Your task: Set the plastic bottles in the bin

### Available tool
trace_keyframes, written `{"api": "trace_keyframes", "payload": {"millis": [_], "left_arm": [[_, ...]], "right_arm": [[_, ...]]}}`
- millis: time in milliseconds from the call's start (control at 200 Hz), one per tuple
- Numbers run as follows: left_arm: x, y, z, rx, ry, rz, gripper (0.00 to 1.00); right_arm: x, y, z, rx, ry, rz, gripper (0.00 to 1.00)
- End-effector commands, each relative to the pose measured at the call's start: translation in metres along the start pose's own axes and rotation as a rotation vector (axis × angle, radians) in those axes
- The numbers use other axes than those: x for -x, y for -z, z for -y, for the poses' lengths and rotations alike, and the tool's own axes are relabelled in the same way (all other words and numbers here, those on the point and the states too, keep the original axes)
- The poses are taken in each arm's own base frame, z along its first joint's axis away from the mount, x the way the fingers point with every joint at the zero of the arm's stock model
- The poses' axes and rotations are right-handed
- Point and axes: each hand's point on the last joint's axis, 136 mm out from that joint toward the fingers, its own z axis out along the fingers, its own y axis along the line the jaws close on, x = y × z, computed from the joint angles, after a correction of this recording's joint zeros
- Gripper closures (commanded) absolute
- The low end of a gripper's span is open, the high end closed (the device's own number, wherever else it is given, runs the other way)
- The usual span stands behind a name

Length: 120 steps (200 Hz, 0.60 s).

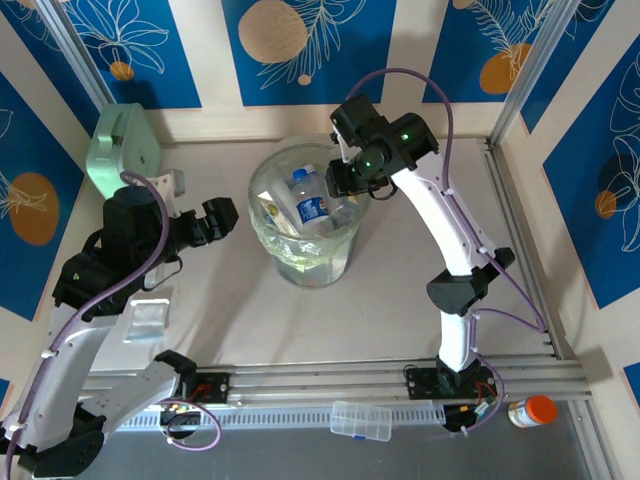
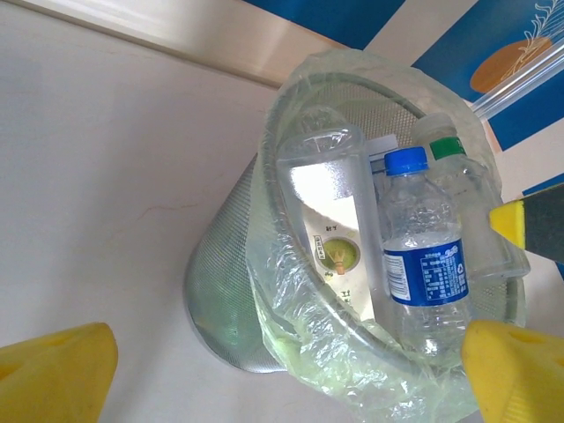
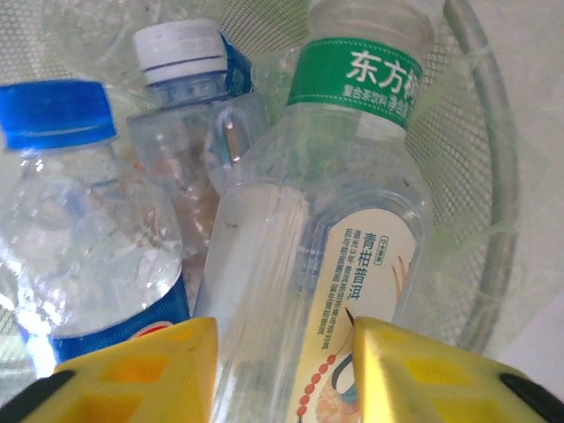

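Pale table [image 1: 390,320]. Green-label bottle [image 3: 352,176] lies in bin, right gripper [image 3: 282,335] empty above it; left gripper [image 1: 215,218] fully open, empty.

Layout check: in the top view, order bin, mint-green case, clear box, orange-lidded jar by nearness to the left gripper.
1. bin, just right of the left gripper
2. mint-green case, far left
3. clear box, near edge
4. orange-lidded jar, near right
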Motion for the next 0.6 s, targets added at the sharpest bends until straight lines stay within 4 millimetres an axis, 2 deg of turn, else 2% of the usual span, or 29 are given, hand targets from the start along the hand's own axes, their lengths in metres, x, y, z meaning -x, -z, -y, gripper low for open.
{"api": "trace_keyframes", "payload": {"millis": [0, 65, 130, 275, 365, 480, 595], "left_arm": [[0.005, 0.005, -0.006, 0.031, -0.017, 0.029, 0.01], [0.005, 0.004, -0.011, 0.055, -0.015, 0.033, 0.01], [0.003, 0.002, -0.018, 0.086, -0.012, 0.039, 0.01], [-0.004, -0.003, -0.027, 0.117, -0.039, 0.017, 0.01], [-0.010, -0.007, -0.025, 0.101, -0.063, -0.002, 0.01], [-0.012, -0.007, -0.042, 0.181, -0.062, 0.009, 0.01], [-0.012, -0.011, -0.049, 0.227, -0.089, -0.003, 0.01]], "right_arm": [[-0.007, -0.016, 0.003, -0.010, -0.005, -0.047, 0.60], [-0.011, -0.024, 0.005, -0.015, -0.008, -0.065, 0.61], [-0.010, -0.022, 0.004, -0.013, -0.011, -0.055, 0.62], [0.001, 0.003, 0.000, 0.006, -0.011, 0.026, 0.60], [0.006, 0.019, 0.000, 0.019, -0.017, 0.064, 0.55], [0.007, 0.034, -0.001, 0.038, -0.018, 0.095, 0.50], [0.007, 0.047, -0.003, 0.064, -0.015, 0.125, 0.40]]}}
